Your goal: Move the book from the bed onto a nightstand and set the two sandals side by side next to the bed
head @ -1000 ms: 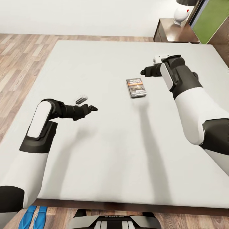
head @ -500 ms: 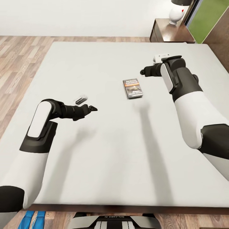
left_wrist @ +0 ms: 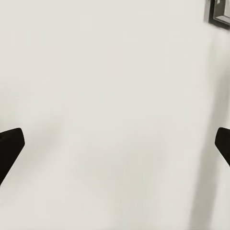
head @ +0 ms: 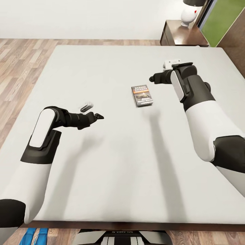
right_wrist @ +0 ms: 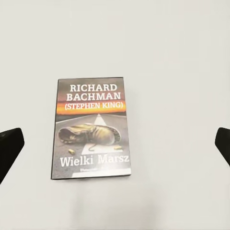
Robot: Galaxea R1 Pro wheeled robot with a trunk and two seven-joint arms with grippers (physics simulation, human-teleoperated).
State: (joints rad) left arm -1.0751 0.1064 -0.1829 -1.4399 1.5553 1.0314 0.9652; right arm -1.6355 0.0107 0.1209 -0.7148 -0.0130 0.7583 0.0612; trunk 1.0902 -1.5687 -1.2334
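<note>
The book (head: 142, 95) lies flat and face up on the pale mattress of the bed (head: 112, 163), right of centre. My right gripper (head: 152, 79) hovers open just beyond and to the right of the book. In the right wrist view the cover (right_wrist: 91, 129) lies between the spread fingertips (right_wrist: 9, 146), apart from both. My left gripper (head: 98, 116) hangs open over bare mattress left of the book, whose corner (left_wrist: 220, 13) shows in the left wrist view. The nightstand (head: 183, 34) stands at the far right corner. The two blue sandals (head: 35, 234) lie together on the floor by the near left corner, partly cut off.
A white-based lamp (head: 189, 15) stands on the nightstand. Beside it is the window with green grass (head: 226, 20). The brown headboard (head: 237, 37) runs along the bed's right side. Wood-plank floor (head: 20, 68) lies left of the bed, a white wall beyond.
The whole head view has shifted slightly, so the camera moved. My right gripper has dipped a little toward the book. The left arm and the book have stayed put.
</note>
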